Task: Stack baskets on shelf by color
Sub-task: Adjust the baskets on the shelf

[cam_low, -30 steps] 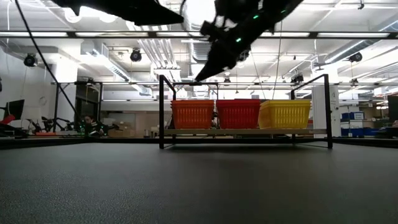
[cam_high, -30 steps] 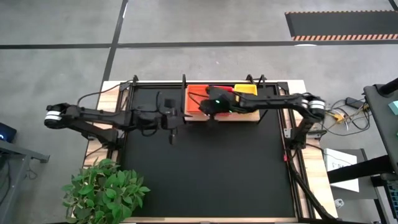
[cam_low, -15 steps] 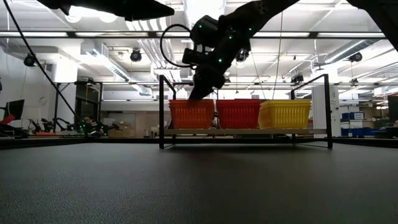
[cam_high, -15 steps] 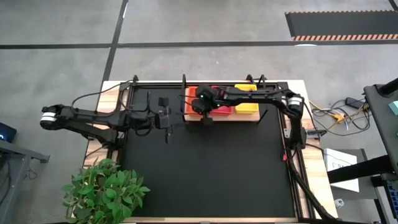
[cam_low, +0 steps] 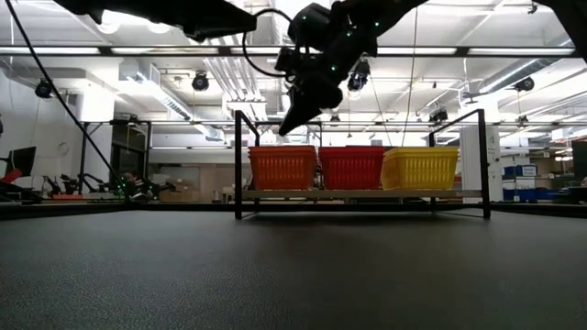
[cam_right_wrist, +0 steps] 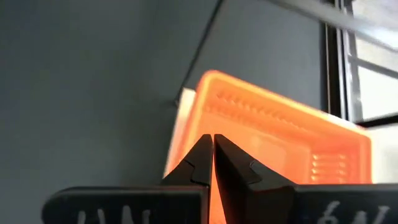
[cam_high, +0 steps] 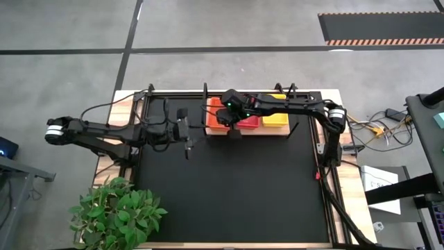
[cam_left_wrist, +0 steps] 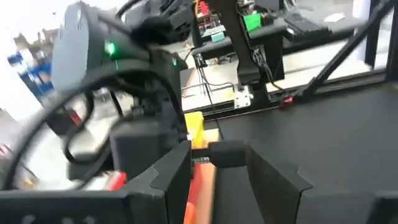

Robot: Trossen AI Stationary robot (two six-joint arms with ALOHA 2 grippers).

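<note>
Shelf (cam_high: pixel 247 130) w/ light wood board sits at far edge of black mat (cam_high: pixel 229 187), black uprights showing in low view (cam_low: pixel 362 194). 3 basket stacks on it side by side: orange stack (cam_low: pixel 283 168) at shelf's left end, red-pink stack (cam_low: pixel 351 168) in middle, yellow stack (cam_low: pixel 419 168) at right end. From above, orange (cam_high: pixel 215 115) and red-pink (cam_high: pixel 248 122) partly covered by R arm; yellow (cam_high: pixel 275 118) mostly visible. Stacks look about same height; can't count baskets per stack.

Right gripper (cam_low: pixel 286 126) above shelf's left end, over orange stack, not touching it, tilted down toward it. In its wrist view fingers (cam_right_wrist: pixel 200 163) are pressed tight together, nothing between them, orange basket (cam_right_wrist: pixel 273 155) right below/beyond. In high view the gripper (cam_high: pixel 229 119) overlaps orange/red-pink boundary.

Left gripper (cam_high: pixel 186 142) over mat, just left of shelf, off the board, up in air. Its wrist view: fingers (cam_left_wrist: pixel 177 169) apart w/ a moderate gap, empty; R arm's wrist housing w/ green light (cam_left_wrist: pixel 109 68) close ahead, orange and yellow basket bits beyond.

Potted plant (cam_high: pixel 114 212) well away from shelf, at mat's near-left corner.
</note>
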